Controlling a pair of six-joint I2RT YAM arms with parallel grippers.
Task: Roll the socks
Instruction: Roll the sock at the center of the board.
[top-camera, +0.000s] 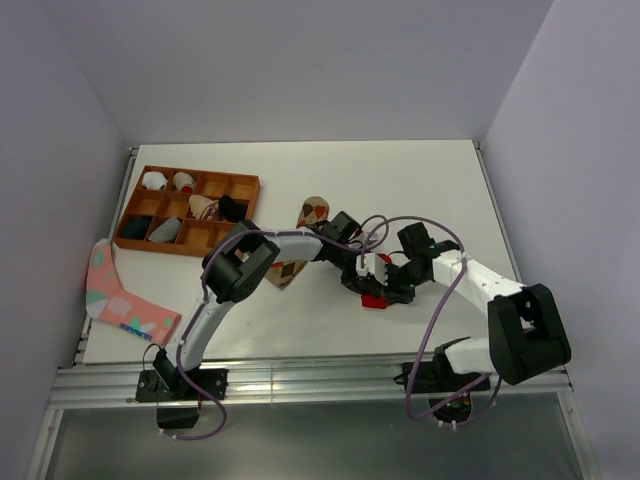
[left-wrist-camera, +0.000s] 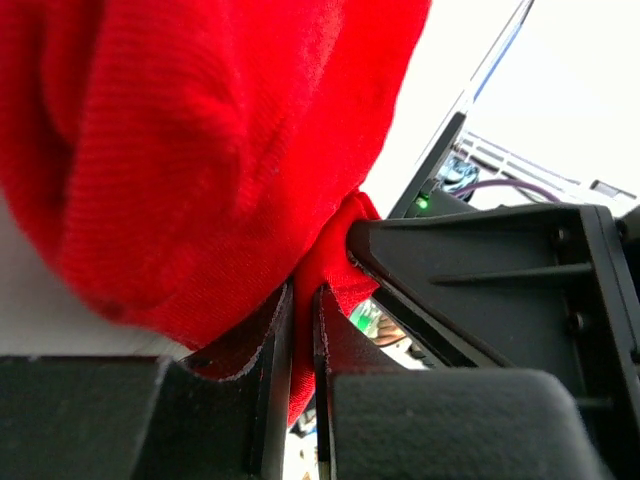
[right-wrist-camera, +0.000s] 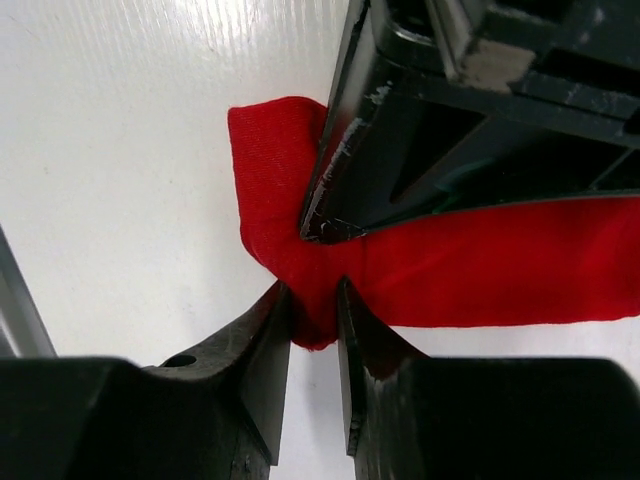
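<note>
The red sock (top-camera: 374, 301) lies bunched on the white table between both grippers. In the left wrist view the red sock (left-wrist-camera: 200, 150) fills the upper left, and my left gripper (left-wrist-camera: 303, 292) is shut on a thin fold of it. Seen from the right wrist, my right gripper (right-wrist-camera: 314, 292) is pinched on the lower edge of the red sock (right-wrist-camera: 480, 265), right below the left gripper's black finger (right-wrist-camera: 400, 140). The tan argyle sock (top-camera: 313, 212) lies behind the arms, partly hidden under the left arm (top-camera: 290, 245).
A wooden compartment tray (top-camera: 243, 186) holding several rolled socks stands at the back left. A pink sock (top-camera: 112, 293) with teal and white markings lies flat near the table's left edge. Purple cables loop over both arms.
</note>
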